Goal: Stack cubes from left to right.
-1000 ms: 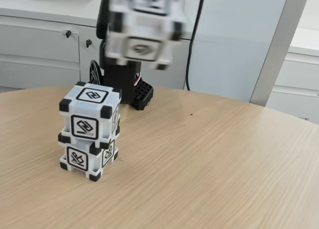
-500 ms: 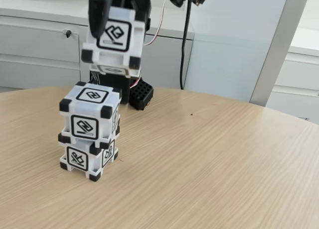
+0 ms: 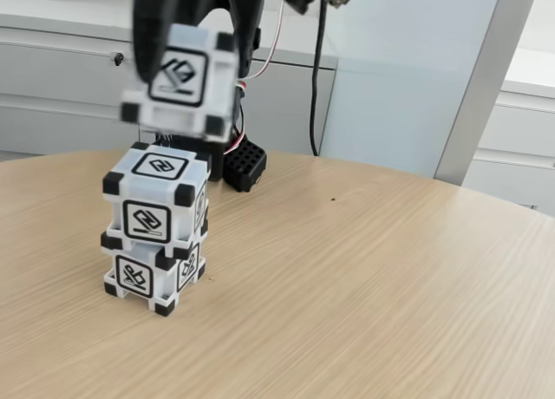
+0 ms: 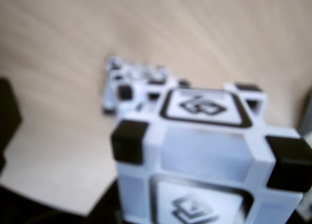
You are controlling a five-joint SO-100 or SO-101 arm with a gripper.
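Two white cubes with black corners stand stacked at the left of the wooden table [image 3: 373,277]: an upper cube [image 3: 158,195] on a lower cube [image 3: 153,273]. A third cube [image 3: 179,78], blurred by motion, hangs just above the stack and a little to its right, not touching it. My black gripper [image 3: 189,56] is shut on it from above. In the wrist view the held cube [image 4: 204,151] looms large in the foreground, and the blurred stack [image 4: 131,83] lies beyond it on the table.
The arm's black base [image 3: 212,156] and a black perforated block [image 3: 245,166] sit right behind the stack. A black cable [image 3: 316,87] hangs down at the back. White cabinets [image 3: 69,78] stand beyond the table's far edge. Bare wood stretches to the right.
The held cube has travelled from the upper middle leftward and down, and now hangs close over the two-cube stack. The stack has not moved.
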